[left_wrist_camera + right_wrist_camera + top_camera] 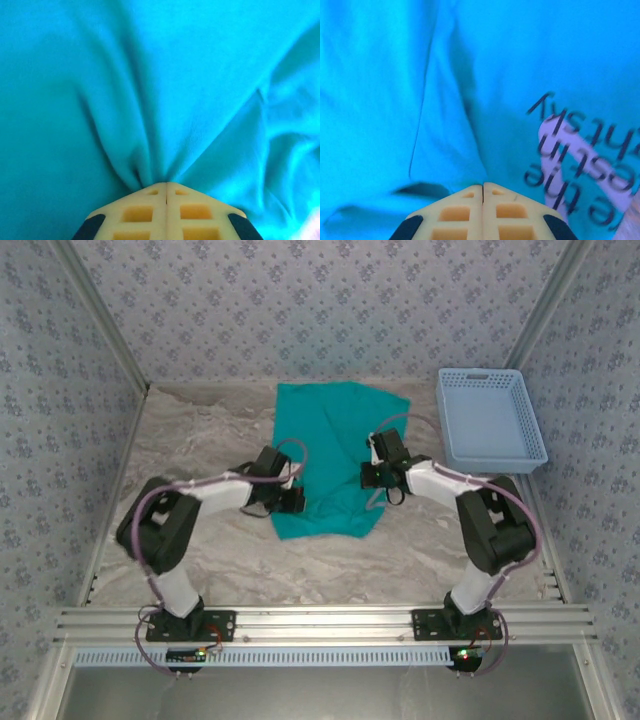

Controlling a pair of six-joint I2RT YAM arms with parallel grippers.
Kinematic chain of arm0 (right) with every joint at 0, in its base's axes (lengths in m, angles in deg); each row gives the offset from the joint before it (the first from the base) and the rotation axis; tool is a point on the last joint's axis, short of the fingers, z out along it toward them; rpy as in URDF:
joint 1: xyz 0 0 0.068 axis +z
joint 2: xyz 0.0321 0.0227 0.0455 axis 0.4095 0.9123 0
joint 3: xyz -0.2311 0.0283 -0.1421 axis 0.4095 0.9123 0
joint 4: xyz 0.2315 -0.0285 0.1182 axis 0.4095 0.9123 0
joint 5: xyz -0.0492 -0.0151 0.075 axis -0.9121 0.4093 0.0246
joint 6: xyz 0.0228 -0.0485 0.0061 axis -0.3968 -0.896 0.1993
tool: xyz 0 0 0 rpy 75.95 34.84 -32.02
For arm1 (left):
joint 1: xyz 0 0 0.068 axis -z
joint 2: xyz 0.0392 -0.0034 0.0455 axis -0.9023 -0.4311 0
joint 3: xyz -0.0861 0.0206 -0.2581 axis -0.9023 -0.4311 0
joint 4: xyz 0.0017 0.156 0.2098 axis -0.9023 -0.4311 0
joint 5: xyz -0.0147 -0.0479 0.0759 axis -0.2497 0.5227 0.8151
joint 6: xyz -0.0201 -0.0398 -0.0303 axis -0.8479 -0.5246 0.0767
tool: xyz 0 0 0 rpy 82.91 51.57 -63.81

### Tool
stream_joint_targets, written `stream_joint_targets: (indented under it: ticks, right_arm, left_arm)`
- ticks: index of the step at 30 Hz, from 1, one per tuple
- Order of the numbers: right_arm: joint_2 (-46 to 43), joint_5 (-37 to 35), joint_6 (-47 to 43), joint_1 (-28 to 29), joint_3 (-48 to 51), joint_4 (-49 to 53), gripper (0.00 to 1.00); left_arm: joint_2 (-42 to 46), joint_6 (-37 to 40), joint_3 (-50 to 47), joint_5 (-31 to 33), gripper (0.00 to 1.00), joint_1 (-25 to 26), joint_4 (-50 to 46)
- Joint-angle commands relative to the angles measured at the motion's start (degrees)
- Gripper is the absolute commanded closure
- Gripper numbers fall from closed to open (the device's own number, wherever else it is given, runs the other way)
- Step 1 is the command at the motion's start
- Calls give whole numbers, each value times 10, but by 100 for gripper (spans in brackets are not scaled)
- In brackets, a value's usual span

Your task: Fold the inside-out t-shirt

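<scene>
The teal-green t-shirt [335, 430] lies in the middle of the table, long and narrow, running from the back wall toward the arms. My left gripper [293, 502] is at its near left edge. In the left wrist view the left gripper [166, 184] is shut on the t-shirt [175, 75], and creases fan out from the pinch. My right gripper [368, 476] is at the shirt's right edge. In the right wrist view the right gripper [483, 185] is shut, with the t-shirt [380, 75] meeting its tips. Dark printed lettering [580, 160] shows on the cloth to the right.
A light blue plastic basket [490, 420] stands at the back right, close to the right wall. Patterned walls close in the table on three sides. Bare marbled tabletop [200, 430] lies to the left of the shirt and in front of it.
</scene>
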Motion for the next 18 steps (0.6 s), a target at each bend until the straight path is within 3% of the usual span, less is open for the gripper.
stream_joint_targets:
  ticks: [1,2,4,6,10,14,18]
  right_arm:
    - [-49,14,2,-10,36,35,100]
    - [-52,28,-8,-8,38,40,100]
    - [-57,45,-33,3,33,51,95]
    - [-67,54,-46,13,26,64,86]
    - [-101,48,-39,24,30,98,84]
    - [-153,22,-3,28,60,124,69]
    - [-169,74,56,32,100,96,61]
  left_arm:
    - [105,-49,-69,-70,100,26,2]
    - [128,-56,-81,-77,99,31,-2]
    - [172,-65,-92,-77,73,40,-11]
    - [193,-48,-80,-64,57,40,-24]
    - [165,27,-17,-50,48,51,-33]
    - [72,98,62,-42,45,92,-21]
    - [-30,139,141,-27,41,123,-37]
